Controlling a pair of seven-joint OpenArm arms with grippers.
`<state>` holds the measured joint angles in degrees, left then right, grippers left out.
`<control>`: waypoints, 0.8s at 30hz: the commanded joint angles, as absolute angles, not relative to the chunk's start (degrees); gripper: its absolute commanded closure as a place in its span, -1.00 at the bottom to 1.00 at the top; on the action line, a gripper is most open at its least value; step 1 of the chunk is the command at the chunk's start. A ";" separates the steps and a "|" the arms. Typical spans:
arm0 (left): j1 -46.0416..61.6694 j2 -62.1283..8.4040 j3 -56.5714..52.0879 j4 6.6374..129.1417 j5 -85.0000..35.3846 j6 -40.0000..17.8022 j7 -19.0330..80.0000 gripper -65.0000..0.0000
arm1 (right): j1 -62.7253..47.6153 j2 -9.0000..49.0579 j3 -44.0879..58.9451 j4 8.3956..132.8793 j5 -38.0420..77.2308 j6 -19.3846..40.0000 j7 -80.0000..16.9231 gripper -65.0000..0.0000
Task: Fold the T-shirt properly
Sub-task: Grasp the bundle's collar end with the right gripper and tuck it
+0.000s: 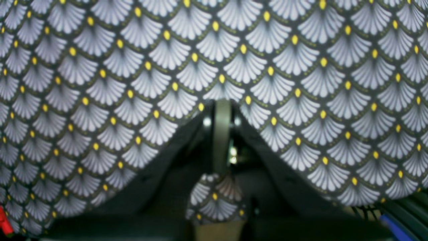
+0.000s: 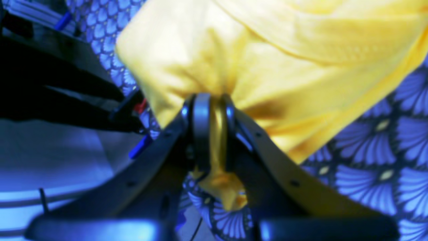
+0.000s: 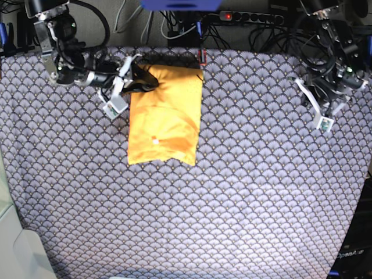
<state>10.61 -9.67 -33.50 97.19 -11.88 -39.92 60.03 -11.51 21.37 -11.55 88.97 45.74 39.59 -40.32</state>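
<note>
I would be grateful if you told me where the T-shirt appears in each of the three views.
Left wrist: not in it, only the fan-patterned tablecloth.
Right wrist: T-shirt fills the upper middle, pinched in the right gripper.
Base: upper left of centre.
Shared landmark: the tablecloth.

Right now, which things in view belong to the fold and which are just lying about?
In the job:
T-shirt
right gripper, shut on a T-shirt corner

Lying about:
patterned tablecloth
left gripper, shut, holding nothing
power strip

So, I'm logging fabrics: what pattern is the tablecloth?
The tablecloth has grey-white fan scallops with yellow dots on black, sharpest in the left wrist view.
</note>
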 commanded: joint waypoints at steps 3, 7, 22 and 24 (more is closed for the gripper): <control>10.15 -10.51 -33.71 98.33 -12.53 -40.00 59.38 1.00 | -12.18 23.52 -12.18 93.14 46.11 40.00 -40.31 0.86; 10.24 -10.59 -33.71 98.33 -12.53 -40.00 59.38 1.00 | -13.67 25.19 -12.00 104.40 46.11 40.00 -41.45 0.86; 13.58 -12.79 -33.80 98.42 -12.62 -40.00 59.30 1.00 | -5.41 20.00 -23.60 107.65 46.02 40.00 -48.84 0.86; 14.20 -12.79 -33.80 99.30 -12.53 -40.00 59.21 1.00 | -4.35 19.56 -24.57 105.01 46.02 40.00 -48.75 0.86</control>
